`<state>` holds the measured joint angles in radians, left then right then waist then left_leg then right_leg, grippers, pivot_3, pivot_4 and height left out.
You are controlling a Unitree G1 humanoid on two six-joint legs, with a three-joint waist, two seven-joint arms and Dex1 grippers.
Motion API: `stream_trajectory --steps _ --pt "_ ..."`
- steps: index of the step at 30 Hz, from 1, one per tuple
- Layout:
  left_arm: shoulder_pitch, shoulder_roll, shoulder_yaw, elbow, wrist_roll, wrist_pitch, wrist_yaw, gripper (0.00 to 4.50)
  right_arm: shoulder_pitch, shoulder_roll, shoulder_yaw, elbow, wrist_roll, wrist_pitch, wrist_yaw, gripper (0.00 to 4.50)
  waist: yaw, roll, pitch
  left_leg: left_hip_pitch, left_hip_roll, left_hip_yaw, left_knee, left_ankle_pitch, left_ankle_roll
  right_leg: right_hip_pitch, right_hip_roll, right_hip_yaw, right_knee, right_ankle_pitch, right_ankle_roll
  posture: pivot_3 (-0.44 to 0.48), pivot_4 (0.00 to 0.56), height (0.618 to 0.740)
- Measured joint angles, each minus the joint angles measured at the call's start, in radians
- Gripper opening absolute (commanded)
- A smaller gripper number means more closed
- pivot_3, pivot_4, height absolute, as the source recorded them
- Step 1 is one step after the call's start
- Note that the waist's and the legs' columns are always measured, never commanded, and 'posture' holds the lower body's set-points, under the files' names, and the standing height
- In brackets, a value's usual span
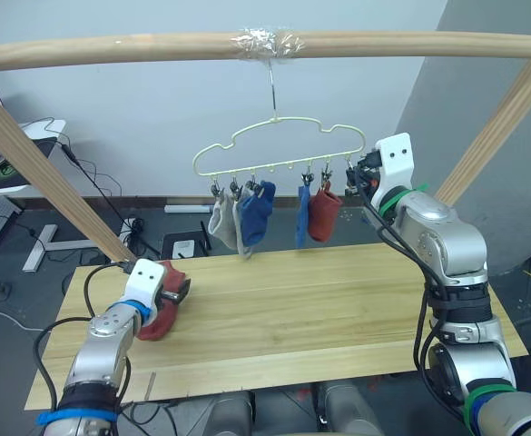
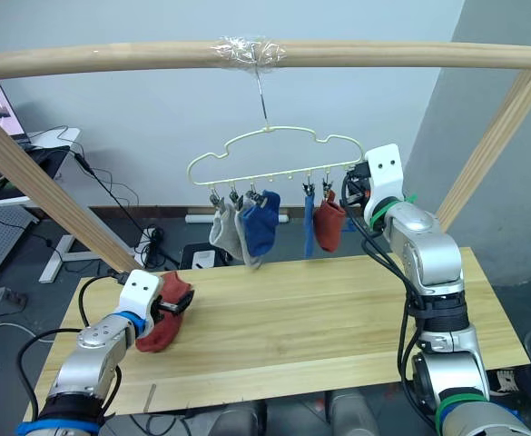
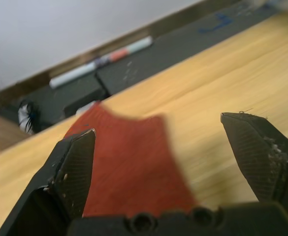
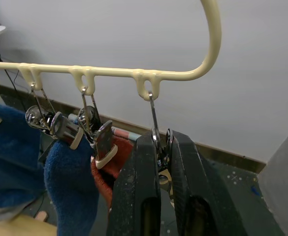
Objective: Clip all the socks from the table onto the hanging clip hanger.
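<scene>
Lowest in the left eye view, the left gripper [image 1: 176,291] sits at the table's [image 1: 338,318] left end on the last rust-red sock [image 1: 161,313], the only sock on the wood. Above, the clip hanger [image 1: 274,150] hangs from the wooden pole [image 1: 111,47] with 5 socks clipped: 2 light grey socks [image 1: 221,227], a blue sock [image 1: 257,213], a second blue sock [image 1: 301,216] and a hung rust-red sock [image 1: 322,213]. The right gripper [image 1: 360,177] is raised at the hanger's right end.

From the left wrist, the fingers [image 3: 77,167] stand wide apart, the sock lying between them, seemingly not yet pinched.

From the right wrist, the fingers [image 4: 139,191] are pressed together on the end clip [image 4: 159,147], which hangs bare beside the hung rust-red sock; whether the squeeze has opened the clip is hard to tell.

By my reading, 5 of 6 are done; 1 pickup and 1 clipping remain.
</scene>
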<state>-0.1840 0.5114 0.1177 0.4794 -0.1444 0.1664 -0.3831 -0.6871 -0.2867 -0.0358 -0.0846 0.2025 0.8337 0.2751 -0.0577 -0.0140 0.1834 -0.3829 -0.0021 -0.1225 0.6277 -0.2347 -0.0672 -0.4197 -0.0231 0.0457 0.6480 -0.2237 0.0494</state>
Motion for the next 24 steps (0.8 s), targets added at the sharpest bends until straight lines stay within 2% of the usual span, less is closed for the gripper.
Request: stream_trajectory --steps 8,11,15,20,24 --pt "-0.194 -0.008 0.007 0.376 0.006 -0.055 -0.075 4.50 0.006 0.013 -0.001 -0.058 0.015 0.076 -0.023 0.01 -0.003 0.000 0.000 0.000 0.000 0.000 0.000 0.000 0.000 0.000 0.000 0.000 0.000 0.000 0.001 -0.083 0.145 0.740" --pt "-0.241 0.001 0.007 0.464 0.012 -0.072 -0.106 3.93 0.006 0.014 -0.001 -0.068 0.016 0.089 -0.031 0.00 -0.008 0.000 0.000 0.000 0.000 0.000 0.000 0.000 0.000 0.000 0.000 0.000 0.001 0.000 0.001 -0.090 0.136 0.740" --pt "-0.250 0.020 0.006 0.504 0.019 -0.089 -0.139 2.82 0.006 0.016 -0.002 -0.069 0.018 0.093 -0.037 0.00 -0.018 0.001 -0.001 0.001 0.000 0.000 0.000 0.000 0.000 0.000 0.000 0.000 0.001 0.000 0.001 -0.087 0.133 0.740" --pt "-0.222 0.016 0.009 0.490 0.020 -0.114 -0.157 1.43 0.006 0.021 -0.002 -0.070 0.018 0.093 -0.039 0.00 -0.025 0.003 -0.003 0.001 0.000 0.000 0.000 0.000 0.000 0.001 -0.001 0.000 0.002 0.001 0.001 -0.086 0.130 0.740" --pt "-0.165 -0.011 0.009 0.415 0.010 -0.144 -0.193 0.38 0.006 0.021 -0.005 -0.070 0.019 0.091 -0.040 0.00 -0.026 0.004 -0.004 0.001 0.000 0.000 0.000 0.000 0.000 0.001 -0.001 0.000 0.002 0.001 0.001 -0.086 0.132 0.740"
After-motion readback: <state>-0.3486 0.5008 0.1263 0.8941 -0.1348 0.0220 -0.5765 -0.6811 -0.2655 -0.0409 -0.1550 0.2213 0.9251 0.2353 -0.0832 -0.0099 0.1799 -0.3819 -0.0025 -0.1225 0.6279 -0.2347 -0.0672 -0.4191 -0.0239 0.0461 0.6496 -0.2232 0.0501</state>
